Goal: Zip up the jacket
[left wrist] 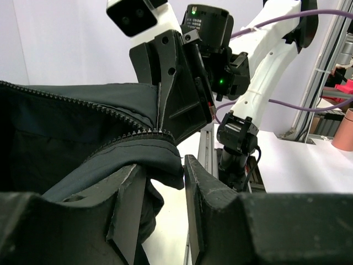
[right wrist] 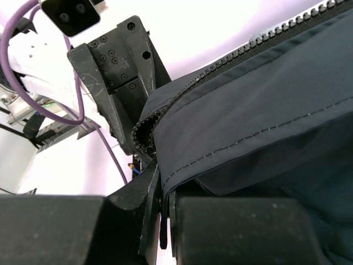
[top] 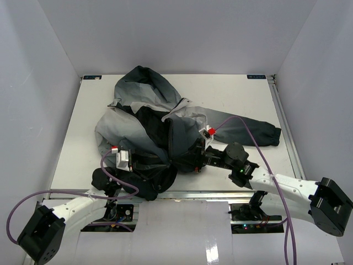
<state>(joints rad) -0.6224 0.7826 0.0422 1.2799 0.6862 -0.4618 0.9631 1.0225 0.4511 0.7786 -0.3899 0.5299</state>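
The jacket (top: 149, 118), light grey fading to charcoal with black lining, lies crumpled on the table, one sleeve stretched right. Its dark lower front is lifted between my two grippers. My right gripper (top: 186, 161) is shut on the jacket's hem beside the zipper teeth (right wrist: 165, 118), and its own view (right wrist: 164, 187) shows a thin dark tab hanging between the fingers. My left gripper (top: 144, 162) faces it. In the left wrist view (left wrist: 160, 165) its fingers stand apart with the zipper-side hem (left wrist: 149, 152) draped over the left finger and dipping between the tips. The zipper is open above.
The table (top: 248, 99) has a metal rail along its front edge (top: 220, 193), close under both grippers. Grey walls enclose three sides. Purple cables (top: 242, 124) loop from both wrists. The jacket's sleeve (top: 248, 131) lies behind the right arm.
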